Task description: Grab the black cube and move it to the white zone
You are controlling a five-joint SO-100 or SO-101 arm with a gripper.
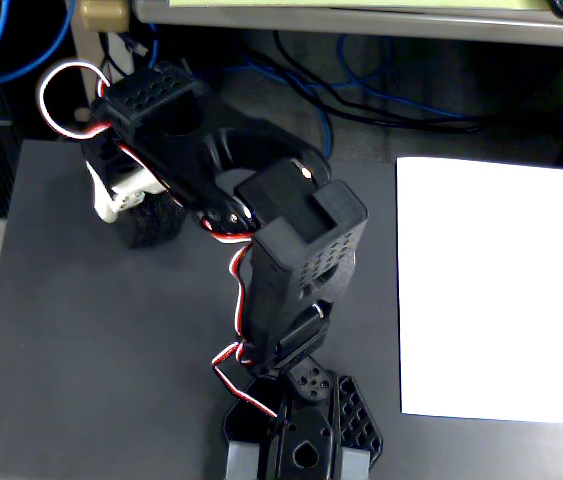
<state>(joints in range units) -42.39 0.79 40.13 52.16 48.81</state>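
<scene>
The black cube (157,222), a rough black foam block, sits at the upper left of the dark grey mat (81,350) in the fixed view. My gripper (146,205) is right over it. Its white finger (119,196) presses against the block's left side, and the other jaw is hidden under the black arm (291,250). The jaws look closed on the block, which is still at mat level. The white zone (491,290), a tall white paper sheet, lies far to the right with nothing on it.
The arm's base (301,430) stands at the bottom centre of the mat. Red, white and black wires (61,95) loop off the arm at the upper left. Blue and black cables (361,90) lie beyond the mat's far edge, under a desk edge (361,20).
</scene>
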